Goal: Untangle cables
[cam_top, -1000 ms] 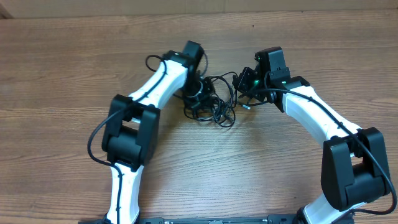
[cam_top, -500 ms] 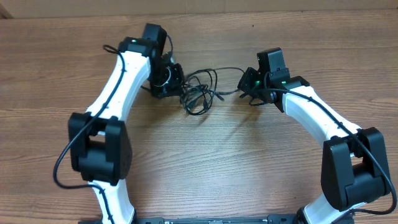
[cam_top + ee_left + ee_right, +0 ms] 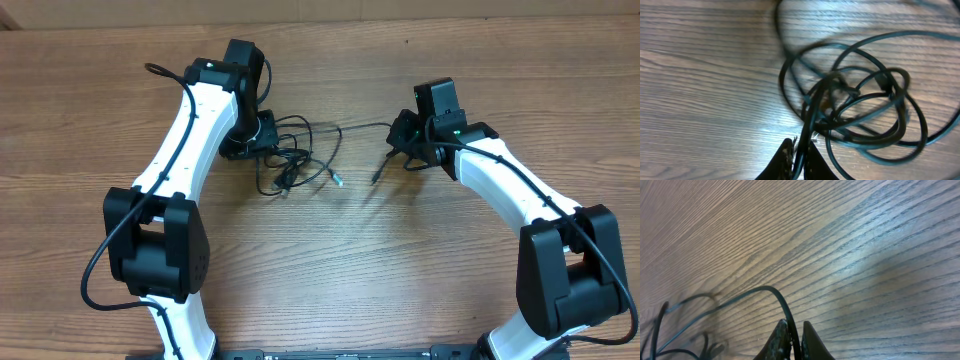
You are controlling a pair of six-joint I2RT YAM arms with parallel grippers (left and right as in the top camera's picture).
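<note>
The cables (image 3: 284, 167) are bunched well apart from the far edge of the table (image 3: 330, 275). Only in the wrist views is a strand seen clamped by the left gripper (image 3: 800, 151) and by the right gripper (image 3: 793, 336).

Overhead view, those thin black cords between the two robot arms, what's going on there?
A tangle of thin black cables lies on the wooden table, and the robot has hold of it from both sides. The left pincer is shut on a strand right beside the knotted loops. The right pincer is shut on another strand that stretches off to the left. Most loops lie bunched near the left pincer, so the cables are not yet untangled.
</note>
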